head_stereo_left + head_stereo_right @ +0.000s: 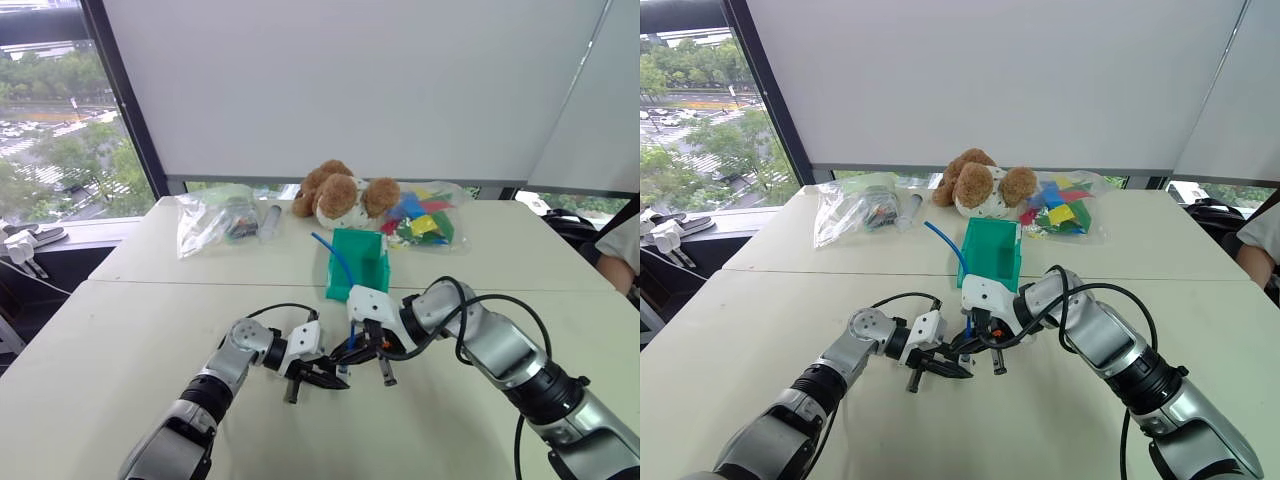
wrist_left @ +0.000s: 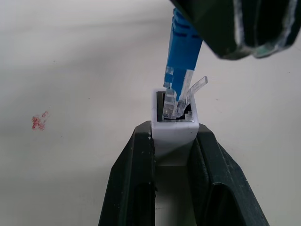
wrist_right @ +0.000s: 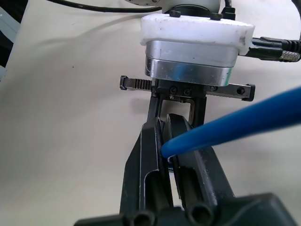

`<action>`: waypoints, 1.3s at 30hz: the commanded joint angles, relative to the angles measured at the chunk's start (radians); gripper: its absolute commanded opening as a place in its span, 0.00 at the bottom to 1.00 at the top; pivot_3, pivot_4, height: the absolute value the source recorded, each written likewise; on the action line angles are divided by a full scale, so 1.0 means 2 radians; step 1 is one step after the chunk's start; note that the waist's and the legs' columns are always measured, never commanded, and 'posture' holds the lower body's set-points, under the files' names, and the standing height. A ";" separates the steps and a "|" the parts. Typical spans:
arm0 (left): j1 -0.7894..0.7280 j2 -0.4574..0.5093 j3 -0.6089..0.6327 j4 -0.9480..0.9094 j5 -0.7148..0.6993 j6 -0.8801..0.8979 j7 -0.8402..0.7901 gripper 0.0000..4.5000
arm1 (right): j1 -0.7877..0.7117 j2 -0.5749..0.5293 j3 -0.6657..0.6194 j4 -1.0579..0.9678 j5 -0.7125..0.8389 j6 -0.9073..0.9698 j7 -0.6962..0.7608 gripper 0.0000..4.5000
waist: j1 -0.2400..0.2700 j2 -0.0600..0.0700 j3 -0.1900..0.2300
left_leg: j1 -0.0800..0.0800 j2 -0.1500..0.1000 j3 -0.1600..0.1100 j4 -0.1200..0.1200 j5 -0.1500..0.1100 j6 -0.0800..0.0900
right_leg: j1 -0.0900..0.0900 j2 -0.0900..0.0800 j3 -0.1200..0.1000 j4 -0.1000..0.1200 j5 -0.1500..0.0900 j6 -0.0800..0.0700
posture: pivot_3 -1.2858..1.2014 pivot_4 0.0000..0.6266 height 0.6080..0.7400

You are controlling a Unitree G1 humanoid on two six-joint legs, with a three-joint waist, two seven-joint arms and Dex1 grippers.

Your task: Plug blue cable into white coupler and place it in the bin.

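**Left wrist view: cable plug at the coupler's socket**

The left wrist view shows the left gripper [image 2: 175, 155] with its fingers [image 2: 129, 188] clamped on the white coupler [image 2: 175, 126]. The clear plug of the blue cable [image 2: 182, 44] sits tilted in the coupler's open socket, not fully seated as far as can be seen. The right gripper [image 3: 170, 162] has its fingers closed on the cable just behind that plug. Both grippers meet above the table [image 1: 120, 330], just in front of the teal bin [image 1: 357, 262]. The cable's free end arcs up beside the bin's left wall.
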 commanded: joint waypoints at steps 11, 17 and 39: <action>0.008 0.002 -0.012 0.012 0.021 -0.002 0.011 0.07 | -0.010 0.004 0.011 -0.003 -0.006 0.011 0.012 0.00 | 0.000 0.000 0.000 | 0.000 0.000 0.000 0.000 0.000 0.000 | 0.000 0.000 0.000 0.000 0.000 0.000 | 0.52 0.24 1.00; 0.009 0.002 -0.017 0.013 0.025 -0.011 0.011 0.07 | -0.027 0.008 0.021 0.015 -0.011 -0.001 0.024 0.00 | 0.000 0.000 0.000 | 0.000 0.000 0.000 0.000 0.000 0.000 | 0.000 0.000 0.000 0.000 0.000 0.000 | 0.52 0.24 1.00; 0.012 -0.001 -0.020 0.012 0.025 -0.017 0.017 0.07 | -0.038 0.014 0.031 0.052 -0.029 -0.025 0.044 0.00 | 0.001 0.000 0.000 | 0.000 0.000 0.000 0.000 0.000 0.000 | 0.000 0.000 0.000 0.000 0.000 0.000 | 0.52 0.24 1.00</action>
